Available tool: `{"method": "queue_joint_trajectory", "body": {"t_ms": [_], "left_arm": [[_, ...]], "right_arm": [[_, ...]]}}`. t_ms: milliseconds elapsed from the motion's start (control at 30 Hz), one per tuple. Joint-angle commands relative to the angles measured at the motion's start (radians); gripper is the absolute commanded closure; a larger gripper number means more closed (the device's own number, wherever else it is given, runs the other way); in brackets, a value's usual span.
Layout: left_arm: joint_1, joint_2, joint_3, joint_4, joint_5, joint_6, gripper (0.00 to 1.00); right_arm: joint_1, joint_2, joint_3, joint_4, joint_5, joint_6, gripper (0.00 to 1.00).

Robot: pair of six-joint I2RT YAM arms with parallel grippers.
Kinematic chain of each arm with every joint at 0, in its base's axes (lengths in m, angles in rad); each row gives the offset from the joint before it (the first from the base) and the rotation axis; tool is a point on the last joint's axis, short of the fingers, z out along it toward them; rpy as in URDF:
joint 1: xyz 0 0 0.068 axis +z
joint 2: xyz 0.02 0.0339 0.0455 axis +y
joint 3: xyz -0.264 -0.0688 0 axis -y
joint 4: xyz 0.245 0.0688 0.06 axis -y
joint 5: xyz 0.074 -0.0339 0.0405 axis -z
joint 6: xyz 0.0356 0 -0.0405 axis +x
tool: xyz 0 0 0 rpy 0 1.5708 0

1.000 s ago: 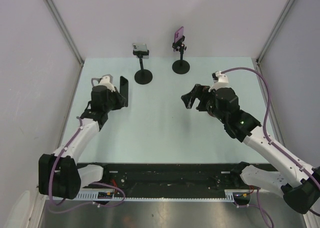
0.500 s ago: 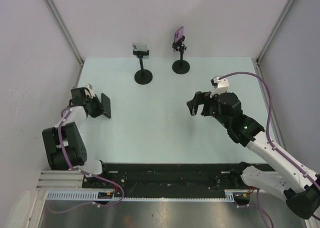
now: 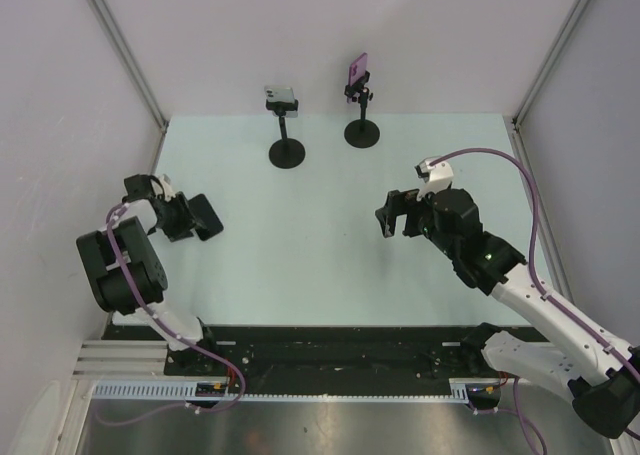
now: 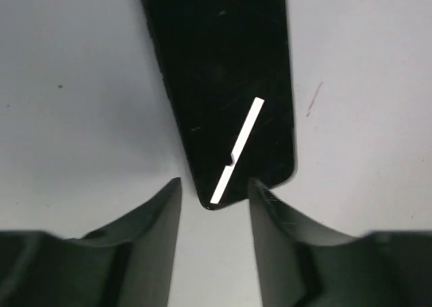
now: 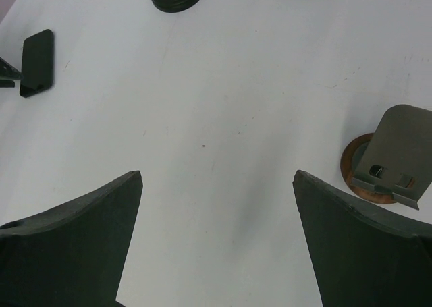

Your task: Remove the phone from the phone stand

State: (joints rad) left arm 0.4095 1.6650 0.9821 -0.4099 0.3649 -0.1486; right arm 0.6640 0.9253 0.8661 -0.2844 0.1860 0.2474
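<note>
Top view: phone [image 3: 208,215] now lies flat at the left of the surface [image 3: 320,195], no longer carried upright.
Left wrist: left fingers [image 4: 145,239] narrowly parted, gripping nothing; phone's end just beyond.
Right wrist: right fingers [image 5: 74,246] wide, empty; phone stand [image 5: 399,152] bare, so removal looks done.

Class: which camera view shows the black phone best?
Left wrist: the phone appears large, close up. Top view shows it small, near the left tool; right wrist shows it tiny at the frame's left edge.
</note>
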Motion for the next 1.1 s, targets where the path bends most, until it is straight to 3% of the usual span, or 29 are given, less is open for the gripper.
{"method": "queue_joint_trajectory", "body": {"t_ms": [0, 133, 233, 267, 300, 500, 767, 1067], "left_arm": [[0.023, 0.03, 0.044, -0.038, -0.02, 0.027, 0.46], [0.032, 0.029, 0.052, -0.049, -0.084, 0.018, 0.31], [0.032, 0.009, 0.049, -0.053, -0.107, -0.002, 0.15], [0.029, 0.001, 0.044, -0.055, -0.109, -0.011, 0.03], [0.023, -0.008, 0.043, -0.055, -0.116, -0.026, 0.0], [-0.109, -0.08, 0.05, -0.064, -0.342, -0.058, 0.0], [-0.239, 0.031, 0.157, -0.109, -0.572, -0.078, 0.0], [-0.29, 0.119, 0.205, -0.122, -0.59, -0.104, 0.0]], "right_arm": [[0.0, -0.014, 0.002, 0.013, 0.032, -0.03, 0.0], [0.0, -0.008, 0.002, 0.017, 0.043, -0.037, 0.0], [-0.001, -0.002, 0.002, 0.021, 0.041, -0.037, 0.0], [-0.001, 0.0, 0.002, 0.025, 0.043, -0.039, 0.0], [-0.001, 0.001, 0.002, 0.025, 0.043, -0.04, 0.0], [-0.001, 0.017, 0.002, 0.04, 0.047, -0.056, 0.0], [-0.004, 0.023, 0.002, 0.041, 0.058, -0.082, 0.0], [-0.007, 0.003, -0.027, 0.027, 0.081, -0.102, 0.0]]}}
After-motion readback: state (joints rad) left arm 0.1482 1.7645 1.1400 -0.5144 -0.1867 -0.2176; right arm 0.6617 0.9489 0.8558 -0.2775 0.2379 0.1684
